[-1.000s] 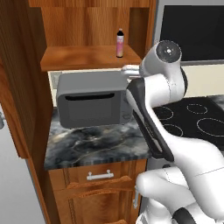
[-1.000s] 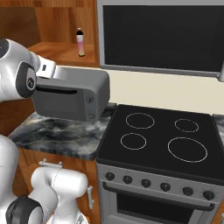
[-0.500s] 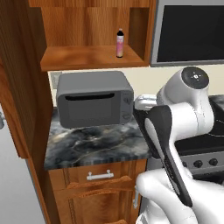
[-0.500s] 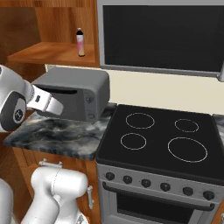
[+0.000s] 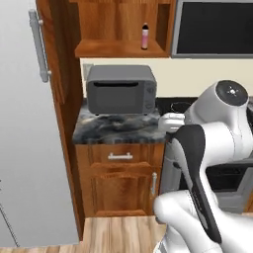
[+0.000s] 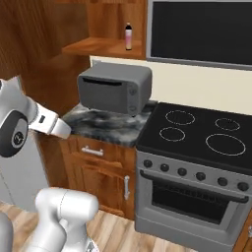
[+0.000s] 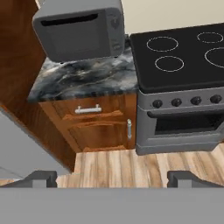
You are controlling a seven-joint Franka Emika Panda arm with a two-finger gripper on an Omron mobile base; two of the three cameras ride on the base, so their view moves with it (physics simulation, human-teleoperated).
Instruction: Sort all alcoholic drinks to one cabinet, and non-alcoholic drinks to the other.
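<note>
Reddish-brown wood is forming the cabinet (image 5: pixel 66 84), which is standing upright at the left end of the table (image 5: pixel 118 132), its long axis running vertically from the floor to beyond the top of the left base view. Its front is facing out toward the robot. An open shelf (image 5: pixel 118 48) of the same wood is projecting to its right above the table and is carrying a small bottle (image 5: pixel 145 35), upright. A pale grey door (image 5: pixel 24 148) is standing just left of the wooden side, bearing a vertical grey bar handle (image 5: pixel 39 44); whether this door belongs to the cabinet cannot be told.

A grey microwave (image 5: pixel 122 89) is sitting on the table under the shelf, door facing outward. A black stove (image 6: pixel 197 133) is adjoining the table on the right.

The arm (image 5: pixel 197 148) is rising from the base, folding at a high rounded joint and reaching back down toward the table's front edge. The end effector (image 7: pixel 112 178) is looking down over the table, the lower drawers and the wooden floor, its fingertips (image 7: pixel 41 177) standing spread wide apart and gripping nothing.
</note>
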